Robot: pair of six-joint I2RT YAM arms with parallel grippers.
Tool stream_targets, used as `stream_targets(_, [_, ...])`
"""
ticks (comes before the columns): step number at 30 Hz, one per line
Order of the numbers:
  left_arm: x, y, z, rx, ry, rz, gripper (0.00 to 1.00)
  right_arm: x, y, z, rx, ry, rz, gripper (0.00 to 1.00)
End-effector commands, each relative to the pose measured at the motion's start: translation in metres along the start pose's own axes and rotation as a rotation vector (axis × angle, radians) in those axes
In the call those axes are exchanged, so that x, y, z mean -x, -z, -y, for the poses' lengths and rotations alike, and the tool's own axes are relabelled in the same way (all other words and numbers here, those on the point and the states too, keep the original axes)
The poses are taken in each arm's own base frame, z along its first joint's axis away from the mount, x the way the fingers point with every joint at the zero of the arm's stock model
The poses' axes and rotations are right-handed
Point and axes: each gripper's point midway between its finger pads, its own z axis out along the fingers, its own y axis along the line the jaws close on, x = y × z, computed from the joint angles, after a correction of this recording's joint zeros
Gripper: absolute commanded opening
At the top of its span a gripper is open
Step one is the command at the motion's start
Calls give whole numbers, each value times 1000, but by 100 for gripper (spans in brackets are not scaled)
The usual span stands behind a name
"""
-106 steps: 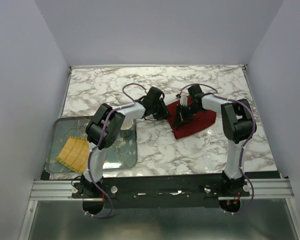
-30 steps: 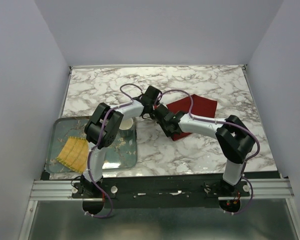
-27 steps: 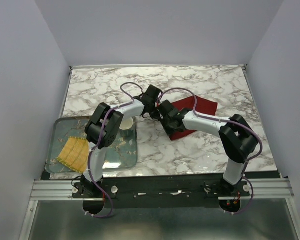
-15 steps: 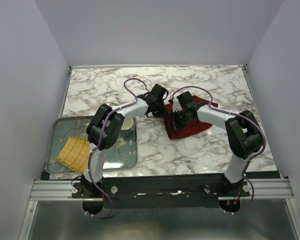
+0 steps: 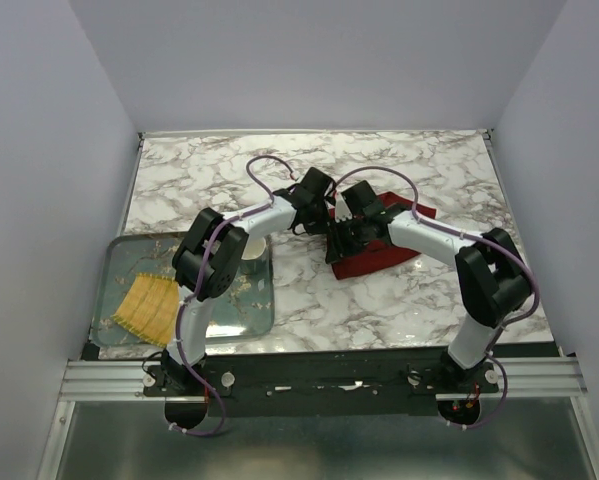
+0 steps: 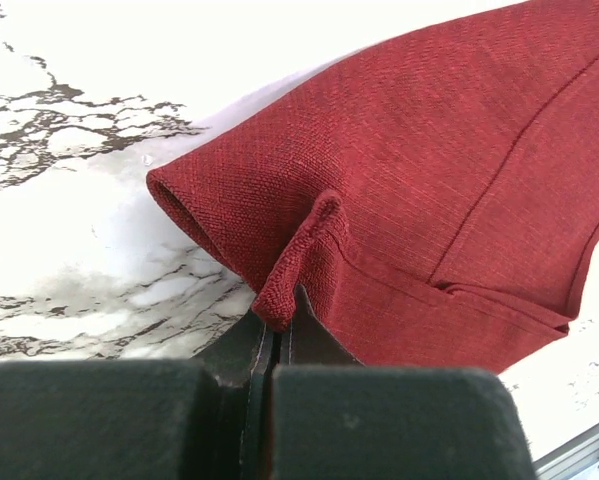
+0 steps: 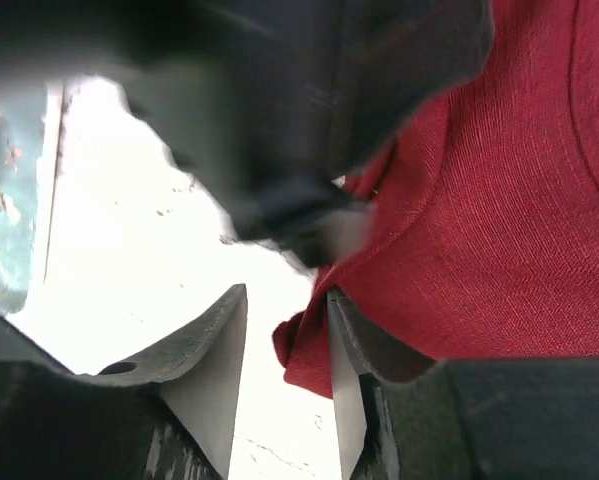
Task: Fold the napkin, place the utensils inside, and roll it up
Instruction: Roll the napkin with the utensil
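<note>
Lying folded on the marble table (image 5: 379, 160), the burgundy napkin (image 6: 429, 170) is pinched at a raised fold by the clenched left gripper (image 6: 282, 322); the right gripper (image 7: 286, 325) is held parted at its corner.

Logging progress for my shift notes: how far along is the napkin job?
Done: the burgundy cloth napkin lies folded over on the marble table. In hand: the left gripper pinches its folded corner; the right gripper stands open at the edge. Left: no cutlery shows on it, nothing rolled.
</note>
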Motion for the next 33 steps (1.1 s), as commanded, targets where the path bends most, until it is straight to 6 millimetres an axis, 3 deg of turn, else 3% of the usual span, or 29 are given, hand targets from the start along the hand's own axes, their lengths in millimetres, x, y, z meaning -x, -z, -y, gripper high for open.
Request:
stream_targets(1, [4,4,-4,-20,19,10,0,18,12,12,-233,10,63,48])
stream_targets(7, [0,1,-8,-59,50,-18,0,30,12,24,-418,26,105,54])
stream_targets(12, [-4,1,-8,-82,77,-38,0,24,-3,21,-450,59,82,56])
stream_targets(19, [-5,2,-8,-99,100,-45,0,23,-17,31,-600,90,83,59])
stream_targets(25, [-6,2,-7,-118,121,-60,0,20,-26,31,-624,88,70,60])
stream_targets(33, [-9,1,-9,-151,162,-86,0,-3,-51,31,-576,54,-2,62])
